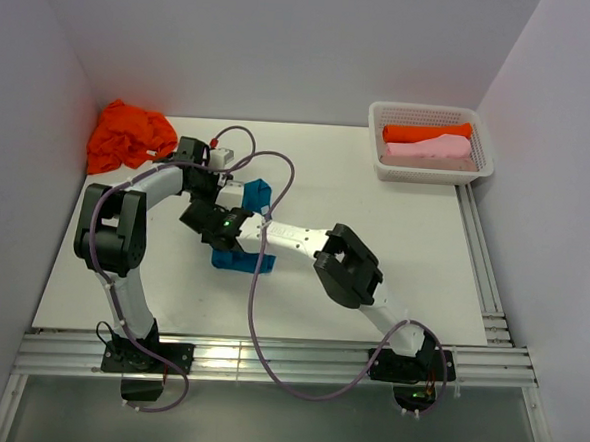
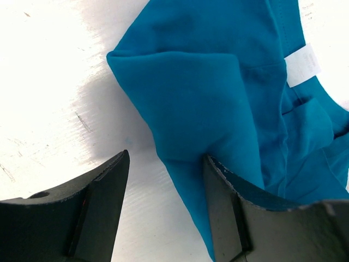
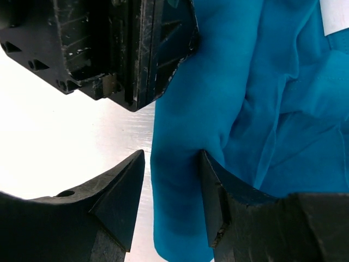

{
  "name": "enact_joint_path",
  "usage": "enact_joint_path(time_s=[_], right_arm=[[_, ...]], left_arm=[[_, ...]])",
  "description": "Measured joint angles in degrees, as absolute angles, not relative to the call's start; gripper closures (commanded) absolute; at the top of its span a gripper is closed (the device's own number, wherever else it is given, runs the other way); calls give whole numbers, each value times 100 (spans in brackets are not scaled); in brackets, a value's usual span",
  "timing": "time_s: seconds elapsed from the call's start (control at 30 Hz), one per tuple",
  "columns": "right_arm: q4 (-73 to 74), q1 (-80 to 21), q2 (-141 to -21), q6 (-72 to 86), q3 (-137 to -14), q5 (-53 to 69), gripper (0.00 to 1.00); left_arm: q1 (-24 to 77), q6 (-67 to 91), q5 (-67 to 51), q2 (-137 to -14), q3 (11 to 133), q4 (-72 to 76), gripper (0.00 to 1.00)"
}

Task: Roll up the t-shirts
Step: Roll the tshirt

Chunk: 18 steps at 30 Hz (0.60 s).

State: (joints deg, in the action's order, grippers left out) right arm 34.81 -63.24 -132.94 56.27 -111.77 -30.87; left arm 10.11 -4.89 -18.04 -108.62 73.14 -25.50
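Note:
A teal-blue t-shirt (image 1: 244, 260) lies crumpled at the middle of the table, partly under both grippers. My left gripper (image 1: 217, 188) is open over its left edge. In the left wrist view a folded edge of the shirt (image 2: 218, 82) runs down beside the right finger (image 2: 229, 207), and bare table shows between the jaws (image 2: 166, 157). My right gripper (image 1: 203, 218) is open too, and in its wrist view a thick teal fold (image 3: 174, 164) sits between its fingers (image 3: 170, 154) with a gap on the left. An orange t-shirt (image 1: 130, 136) lies heaped at the far left.
A white lattice basket (image 1: 382, 114) at the far right corner holds a rolled orange shirt (image 1: 426, 133) and a rolled pink one (image 1: 435, 149). The left gripper's body (image 3: 120, 49) sits close ahead of the right fingers. Grey walls enclose three sides, and rails run along the right and near edges.

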Motion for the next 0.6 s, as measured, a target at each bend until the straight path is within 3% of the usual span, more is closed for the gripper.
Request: enact_joint_path(time_s=[0.47,0.6], right_arm=[[4278,-6324,-13668,5782,-11684,-3155,45],[4445,-6324,-13786,5780,-11863,-3146,50]], left_arm=[[1028,-528,-2058,-11150,7981,-3216,30],[1002,-526,-2274,-11332,8436,-3514,29]])
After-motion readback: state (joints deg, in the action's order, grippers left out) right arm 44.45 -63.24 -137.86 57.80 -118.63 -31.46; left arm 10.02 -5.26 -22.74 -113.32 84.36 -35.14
